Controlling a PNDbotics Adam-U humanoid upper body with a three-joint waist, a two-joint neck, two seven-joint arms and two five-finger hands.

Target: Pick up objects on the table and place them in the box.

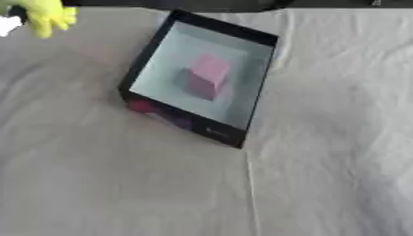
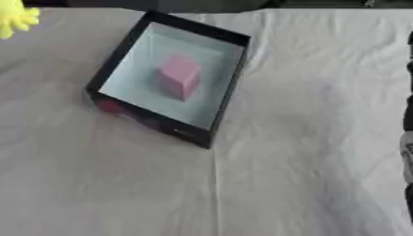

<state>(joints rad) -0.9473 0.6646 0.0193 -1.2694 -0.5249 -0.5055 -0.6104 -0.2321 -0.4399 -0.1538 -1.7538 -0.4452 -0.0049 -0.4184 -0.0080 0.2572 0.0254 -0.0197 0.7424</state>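
Neither hand is over the work. At the right edge of the right eye view a dark, silver-jointed strip (image 2: 408, 152) shows, most likely part of the right arm, but no fingers are visible, so I cannot tell whether that hand is spread or curled. Of the left hand only a dark and white piece shows, at the top left corner of the left eye view.

Out from there lies bare white cloth (image 1: 322, 161), creased, with 1 long fold running down from the box's near corner. The box (image 1: 184, 120) sits toward the far left, turned askew, its dark walls standing around a pale floor. Inside it, roughly in the middle, rests 1 pink block (image 1: 206, 76), apart from every wall.

Beyond the box, at the far left corner, is a yellow thing (image 1: 47, 14) with lobes like petals or fingers; what it is I cannot say. It is held up in the left hand, apart from the box, and looks to be the only piece left outside.

The step in hand, I judge, is carrying that yellow thing to the box. The left hand already holds it. It would do well to keep its hold, carry the thing clear of the near wall and release over open floor beside the block.
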